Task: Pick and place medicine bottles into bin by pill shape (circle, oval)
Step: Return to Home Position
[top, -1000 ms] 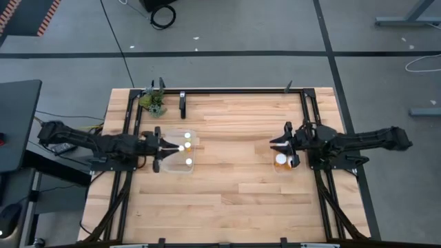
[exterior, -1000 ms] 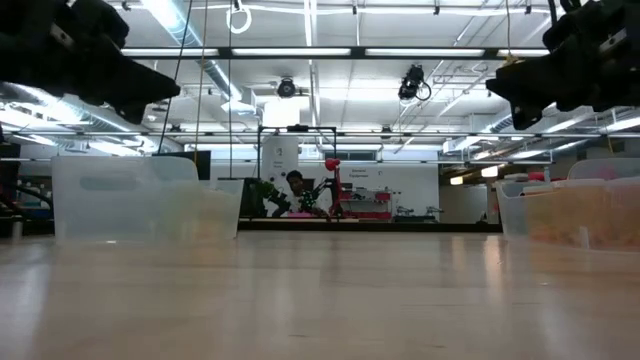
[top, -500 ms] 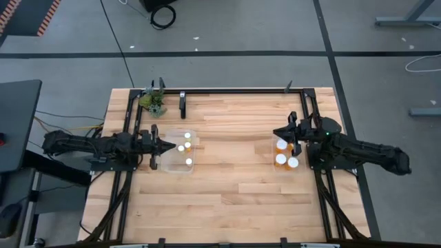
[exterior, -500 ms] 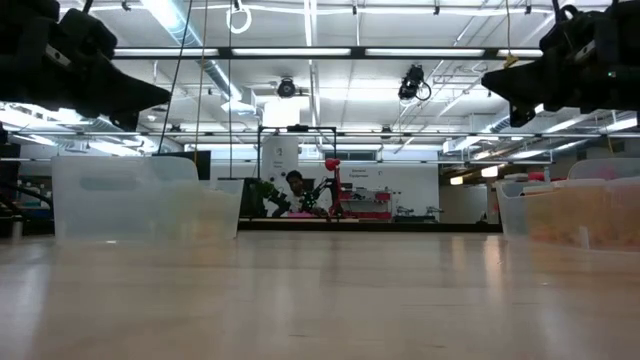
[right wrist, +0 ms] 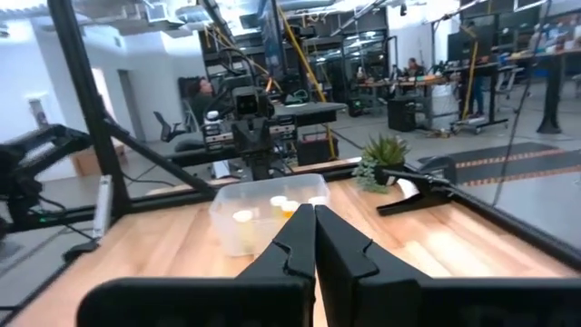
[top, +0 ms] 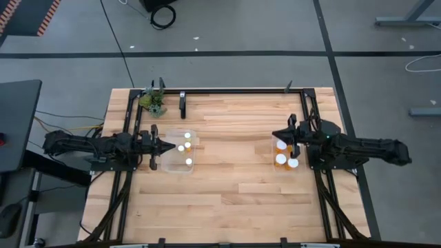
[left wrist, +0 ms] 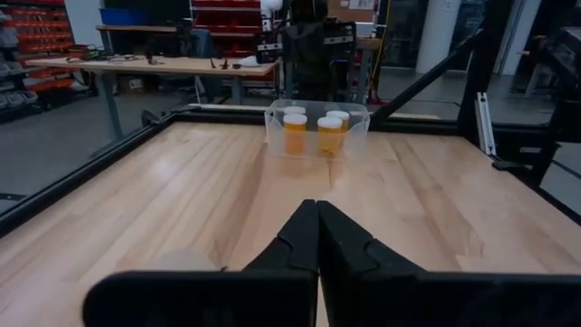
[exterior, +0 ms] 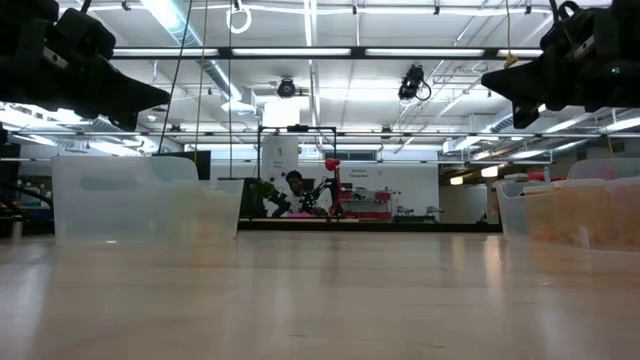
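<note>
At the left side: our left gripper (top: 169, 145) hangs at the near edge of the left transparent bin (top: 173, 165), on its own arm's side. Its wrist view shows the fingers pressed flat together with nothing between them.

At the right side: our right gripper (top: 276, 135) sits by the far corner of the right transparent bin (top: 286, 170), likewise clenched and empty.

Medicine bottles (top: 280, 159): every one we can find lies inside a bin. The left bin shows three or four pale caps from above. In the right bin, the left wrist view shows two amber bottles in front and two more caps behind.

Table (top: 227, 193): we see no bottle standing on the bare wood between or around the bins.

What has changed: a second ago the left gripper was already at the near edge of its bin. The right gripper hung over its own bin and hid part of the contents. Since then the left has barely moved, and the right has swung to the bin's far edge and uncovered the caps. Over the last half second they have barely shifted.

What it means: we judge the sorting done and the arms on their way to rest. Whether each bottle sits with the right pill shape we cannot tell from here.
</note>
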`<state>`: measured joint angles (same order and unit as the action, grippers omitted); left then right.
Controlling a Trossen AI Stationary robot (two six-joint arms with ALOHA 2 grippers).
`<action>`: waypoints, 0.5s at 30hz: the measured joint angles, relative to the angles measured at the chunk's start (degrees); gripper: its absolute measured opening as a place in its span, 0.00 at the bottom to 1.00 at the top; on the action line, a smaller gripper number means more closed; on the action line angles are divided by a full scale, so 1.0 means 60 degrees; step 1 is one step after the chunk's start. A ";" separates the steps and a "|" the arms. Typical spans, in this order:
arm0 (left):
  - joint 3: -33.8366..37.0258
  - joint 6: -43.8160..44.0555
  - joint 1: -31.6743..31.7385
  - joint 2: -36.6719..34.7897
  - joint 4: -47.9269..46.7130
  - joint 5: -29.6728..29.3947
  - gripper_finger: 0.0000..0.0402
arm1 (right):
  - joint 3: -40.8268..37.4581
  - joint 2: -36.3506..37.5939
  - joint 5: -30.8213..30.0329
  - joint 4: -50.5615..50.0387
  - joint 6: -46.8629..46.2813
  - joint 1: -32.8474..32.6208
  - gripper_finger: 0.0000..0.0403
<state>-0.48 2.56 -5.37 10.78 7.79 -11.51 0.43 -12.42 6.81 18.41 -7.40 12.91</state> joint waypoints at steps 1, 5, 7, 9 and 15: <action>0.0001 0.0013 0.0000 0.0005 0.0000 -0.0003 0.01 | 0.0000 -0.0001 -0.0001 0.0000 -0.0116 -0.0069 0.03; 0.0001 0.0309 0.0000 0.0005 0.0015 -0.0003 0.04 | 0.0003 -0.0001 -0.0030 -0.0185 -0.0006 -0.0175 0.03; 0.0001 0.0759 0.0000 0.0005 0.0011 -0.0003 0.06 | 0.0003 -0.0001 -0.0030 -0.0266 0.0048 -0.0175 0.03; 0.0001 0.1346 0.0000 0.0005 0.0015 -0.0005 0.08 | 0.0003 -0.0001 -0.0030 -0.0285 0.0054 -0.0175 0.03; 0.0005 0.2216 0.0000 0.0005 0.0011 -0.0006 0.09 | 0.0003 -0.0001 -0.0030 -0.0345 0.0008 -0.0175 0.03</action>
<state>-0.45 15.86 -5.37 10.81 7.86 -11.55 0.45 -12.43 6.63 16.35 -7.35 11.86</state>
